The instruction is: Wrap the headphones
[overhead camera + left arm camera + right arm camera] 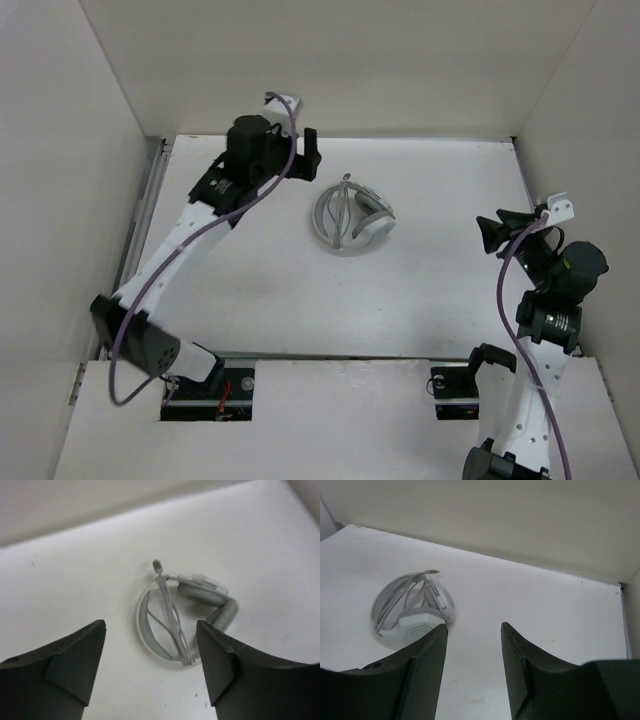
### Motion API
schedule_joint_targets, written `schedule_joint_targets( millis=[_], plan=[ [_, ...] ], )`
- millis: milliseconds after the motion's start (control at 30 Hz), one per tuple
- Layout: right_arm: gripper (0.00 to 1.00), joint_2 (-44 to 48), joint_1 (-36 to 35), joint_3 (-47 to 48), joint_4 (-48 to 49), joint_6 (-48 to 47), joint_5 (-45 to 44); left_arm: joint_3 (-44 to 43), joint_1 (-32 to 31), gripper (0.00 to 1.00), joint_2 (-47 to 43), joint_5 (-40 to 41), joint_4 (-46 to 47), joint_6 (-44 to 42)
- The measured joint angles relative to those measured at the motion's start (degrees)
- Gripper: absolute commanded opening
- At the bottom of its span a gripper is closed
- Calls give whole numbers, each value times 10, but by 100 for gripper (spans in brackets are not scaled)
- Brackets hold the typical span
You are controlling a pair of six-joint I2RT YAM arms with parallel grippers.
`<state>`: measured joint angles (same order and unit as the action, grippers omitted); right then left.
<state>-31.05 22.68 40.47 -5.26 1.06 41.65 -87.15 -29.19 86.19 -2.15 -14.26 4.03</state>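
Observation:
The light grey-white headphones (372,228) lie folded on the white table, right of centre toward the back. Their thin grey cord (173,618) is wound in several strands across the headband, and the small plug (157,564) sticks out at the far end. My left gripper (310,153) is open and empty, off to the left of the headphones; in the left wrist view (151,625) they lie between and beyond its fingers. My right gripper (492,233) is open and empty, to their right; in the right wrist view (474,626) the headphones (415,622) sit beyond its left finger.
White walls close in the table at the back (340,70), left (60,200) and right (590,130). A purple cable (200,240) runs along each arm. The arm bases stand at the near edge (330,375).

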Motion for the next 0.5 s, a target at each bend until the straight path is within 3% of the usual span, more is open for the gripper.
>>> schedule_joint_targets(
  millis=[67, 100, 200, 300, 500],
  plan=[
    [57, 4, 17, 2, -42, -13, 0, -1, 1, 79, -75, -6, -4, -17],
    [100, 2, 29, 5, -70, -20, 0, -1, 7, 80, -108, -6, -6, -24],
    [100, -22, 56, 24, -146, -54, 2, 9, 61, 81, -188, 4, -8, -38],
    [100, -64, 73, 53, -213, -88, -3, 44, 138, 100, -235, 19, -24, -45],
    [100, -164, 80, 146, -349, -118, -69, 132, 242, 100, -226, -23, -102, -52]
  ],
)
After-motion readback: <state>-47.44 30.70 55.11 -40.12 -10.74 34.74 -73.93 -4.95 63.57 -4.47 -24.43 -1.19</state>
